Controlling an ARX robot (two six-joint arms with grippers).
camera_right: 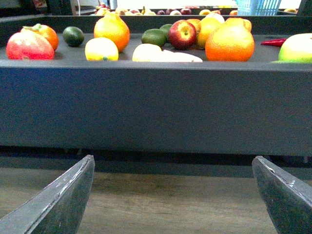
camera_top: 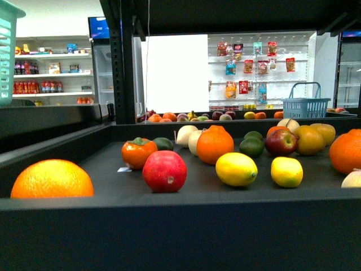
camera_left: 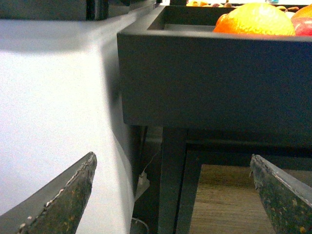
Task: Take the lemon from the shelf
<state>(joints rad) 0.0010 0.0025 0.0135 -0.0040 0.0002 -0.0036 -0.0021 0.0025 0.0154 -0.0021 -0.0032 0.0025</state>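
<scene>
Two smooth yellow lemons lie on the black shelf tray (camera_top: 169,209): one lemon (camera_top: 236,169) at the middle front, a second lemon (camera_top: 286,171) to its right. In the right wrist view they show as the nearer lemon (camera_right: 101,49) and the other lemon (camera_right: 146,52), behind the tray's front wall (camera_right: 156,107). My right gripper (camera_right: 173,195) is open and empty, below that wall, over the wood-grain panel (camera_right: 170,195). My left gripper (camera_left: 173,195) is open and empty, below the tray's left corner (camera_left: 195,83). Neither gripper shows in the front view.
Around the lemons lie a red pomegranate (camera_top: 164,171), a knobbed orange (camera_top: 215,144), a persimmon (camera_top: 137,152), limes (camera_top: 252,145), an apple (camera_top: 281,142) and a big orange (camera_top: 52,179) at the front left. A white panel (camera_left: 48,122) stands left of the shelf. A blue basket (camera_top: 306,104) stands behind.
</scene>
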